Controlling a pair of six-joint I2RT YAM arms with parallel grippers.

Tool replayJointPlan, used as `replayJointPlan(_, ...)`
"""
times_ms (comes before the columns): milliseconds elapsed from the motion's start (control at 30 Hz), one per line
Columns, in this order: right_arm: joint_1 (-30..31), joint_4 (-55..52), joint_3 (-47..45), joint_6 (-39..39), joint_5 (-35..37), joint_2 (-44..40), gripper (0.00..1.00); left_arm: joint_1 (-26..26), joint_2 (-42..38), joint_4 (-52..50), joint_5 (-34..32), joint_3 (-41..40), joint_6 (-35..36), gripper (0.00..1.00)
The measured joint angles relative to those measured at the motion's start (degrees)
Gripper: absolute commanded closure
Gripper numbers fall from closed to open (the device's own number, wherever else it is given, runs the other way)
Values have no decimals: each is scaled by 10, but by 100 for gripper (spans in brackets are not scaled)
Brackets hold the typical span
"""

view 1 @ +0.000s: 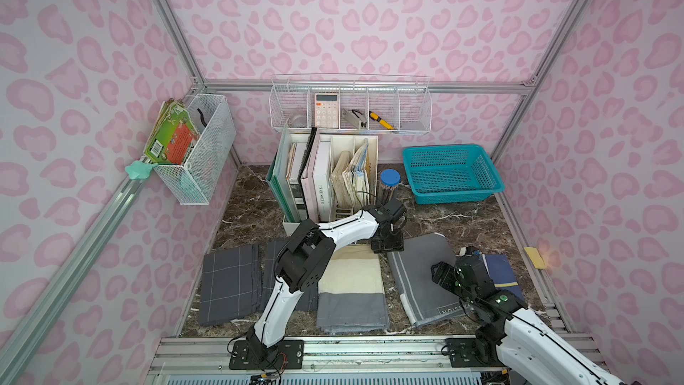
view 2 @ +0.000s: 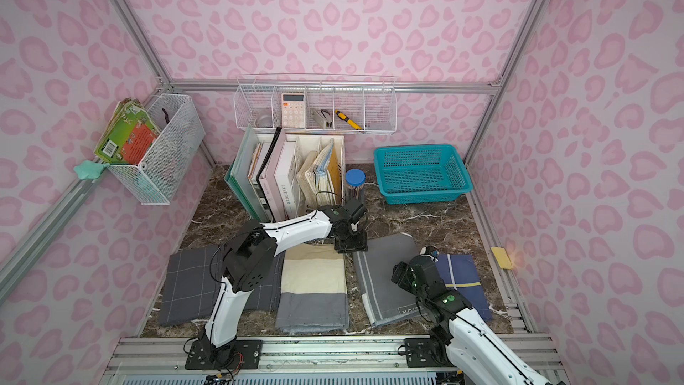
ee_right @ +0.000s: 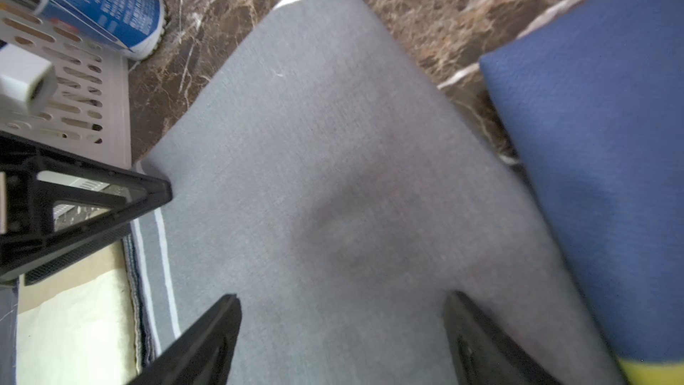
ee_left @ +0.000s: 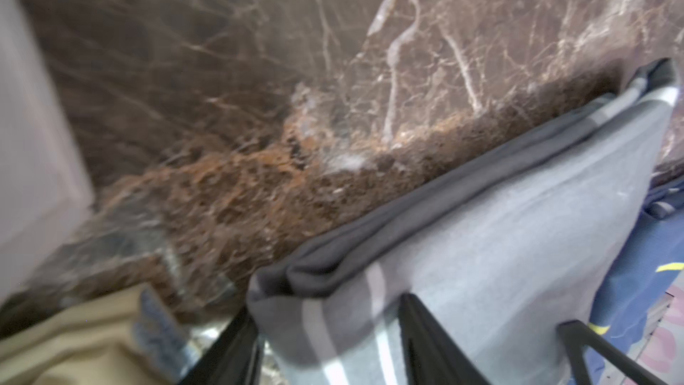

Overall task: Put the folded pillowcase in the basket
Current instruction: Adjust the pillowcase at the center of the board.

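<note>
The folded pillowcase (view 1: 418, 275) (view 2: 381, 279) is grey with white stripes and lies on the marble table, front right of centre. My left gripper (view 1: 386, 246) (view 2: 351, 245) is down at its far left corner. In the left wrist view that corner (ee_left: 333, 290) is bunched up between the black fingers of the left gripper (ee_left: 327, 309), which are still closing on it. My right gripper (ee_right: 340, 294) (view 1: 440, 272) hovers open just above the cloth's middle (ee_right: 333, 179) with nothing between its fingers. The teal basket (view 1: 451, 194) (view 2: 422, 196) stands empty at the back right.
Other folded cloths lie alongside: cream and grey (view 1: 351, 283), dark checked (view 1: 229, 283), navy (view 1: 503, 272). A file rack with books (view 1: 325, 179) and a blue-lidded jar (view 1: 389, 179) stand just behind the left gripper. White wire baskets (view 1: 351, 105) (view 1: 200, 149) hang on the walls.
</note>
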Motion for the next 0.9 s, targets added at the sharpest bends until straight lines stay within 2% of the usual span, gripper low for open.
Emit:
replayJointPlan(100, -8, 39, -3, -1, -9, 35, 10, -4, 0, 2, 5, 2, 7, 71)
replayJointPlan(167, -19, 75, -3, -5, -15, 63, 10, -8, -9, 8, 5, -4, 12, 85)
replayJointPlan(233, -29, 104, -2, -10, -23, 86, 10, -14, -28, 13, 3, -19, 16, 93)
replayJointPlan(300, -39, 127, 1, -16, -33, 107, 10, -21, -55, 21, -4, -38, 24, 96)
replayJointPlan(400, -56, 155, 12, -26, -50, 141, 10, -40, -106, 37, -29, -72, 26, 100)
replayJointPlan(567, -74, 188, 56, -55, -69, 227, 10, -75, -179, 68, -70, -138, 28, 100)
replayJointPlan(800, -81, 209, 165, -96, -117, 374, 10, -78, -230, 87, -116, -218, 8, 100)
replayJointPlan(900, -78, 209, 200, -111, -127, 407, 10, -78, -235, 89, -126, -226, 2, 100)
